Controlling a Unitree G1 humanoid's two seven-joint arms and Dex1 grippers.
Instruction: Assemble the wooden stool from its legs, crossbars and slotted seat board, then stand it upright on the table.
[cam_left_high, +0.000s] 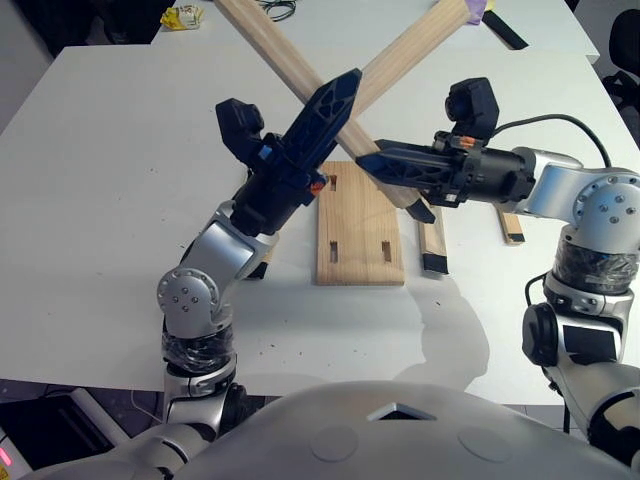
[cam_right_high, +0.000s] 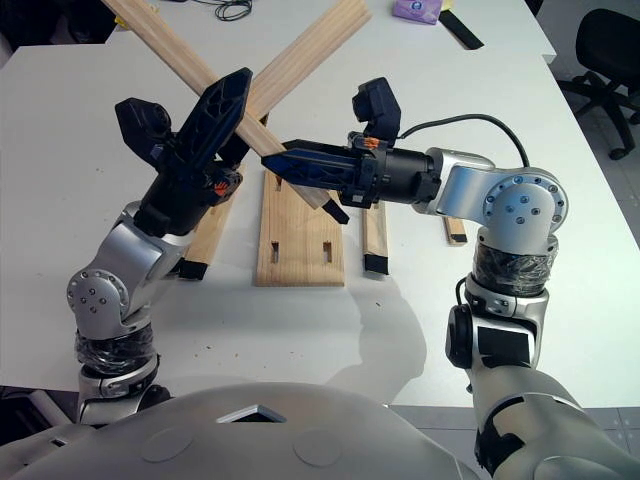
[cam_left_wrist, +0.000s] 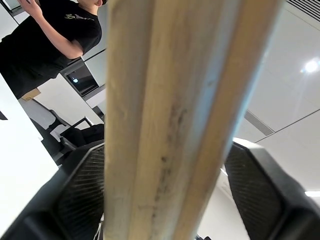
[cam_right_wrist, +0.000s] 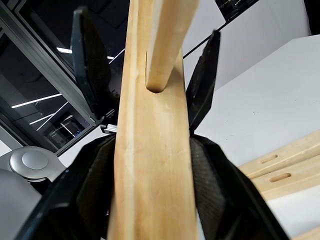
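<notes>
Two long wooden legs cross in an X above the table. My left gripper (cam_left_high: 345, 92) is shut on one leg (cam_left_high: 415, 45) that rises to the far right; its dark fingers (cam_left_wrist: 75, 200) flank the wood. My right gripper (cam_left_high: 372, 160), pointing left, is shut on the other leg (cam_left_high: 265, 40), which slants from the far left down to a black tip (cam_left_high: 424, 212). In the right wrist view the end of one piece (cam_right_wrist: 162, 40) sits in a notch of the held leg (cam_right_wrist: 150, 160). The slotted seat board (cam_left_high: 358, 225) lies flat below.
More wooden pieces lie on the table: one with a black tip (cam_left_high: 432, 245) right of the board, another (cam_left_high: 510, 225) under the right arm, one (cam_right_high: 205, 235) beneath the left arm. A second table behind carries small items (cam_left_high: 182, 15). An office chair (cam_right_high: 610, 50) stands at the right.
</notes>
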